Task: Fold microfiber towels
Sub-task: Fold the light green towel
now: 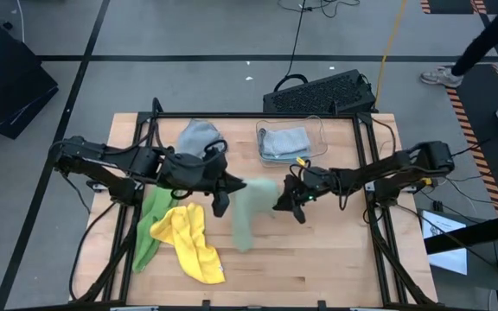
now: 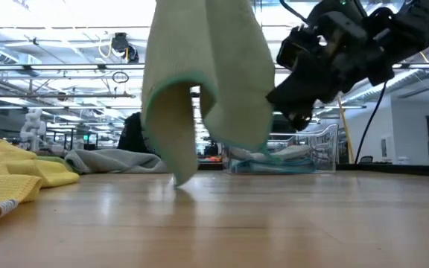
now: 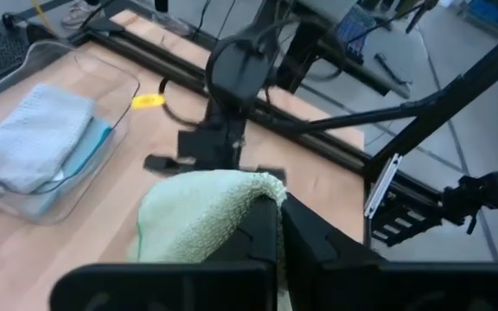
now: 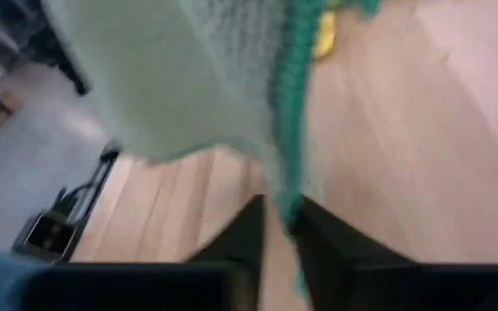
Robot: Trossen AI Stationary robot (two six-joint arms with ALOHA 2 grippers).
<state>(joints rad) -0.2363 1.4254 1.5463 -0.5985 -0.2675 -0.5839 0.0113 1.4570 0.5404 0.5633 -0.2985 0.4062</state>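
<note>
The sage green towel (image 1: 251, 210) hangs in the air over the middle of the wooden surface (image 1: 318, 250). In the low view it droops down in soft folds (image 2: 203, 82), and its lowest corner reaches down to the wood or hangs just above it. Only the left robot hand holds it up. The left hand (image 1: 225, 192) is clenched tight on the towel's corner; in its own wrist view the pale green cloth (image 3: 199, 216) bunches right at its dark fingers (image 3: 271, 238). The right hand (image 1: 289, 200) is much lower, at the towel's side edge. In its wrist view the towel's teal edge (image 4: 285, 112) runs down between its two fingers (image 4: 318, 233), which are closing on it.

On the left side of the surface lie a yellow towel (image 1: 193, 242) and a bright green towel (image 1: 150, 229), both crumpled and touching each other. A grey towel (image 1: 195, 136) lies in a heap near the far edge, behind the left arm. A clear plastic bin (image 1: 316, 130) sits at the far edge too, and inside it are a folded grey towel (image 1: 285, 140) lying on top of a light blue one (image 3: 93, 142).

Beyond the surface, a dark box-like case lies on the floor, and a person's shoe (image 1: 440, 78) shows at the top right.
</note>
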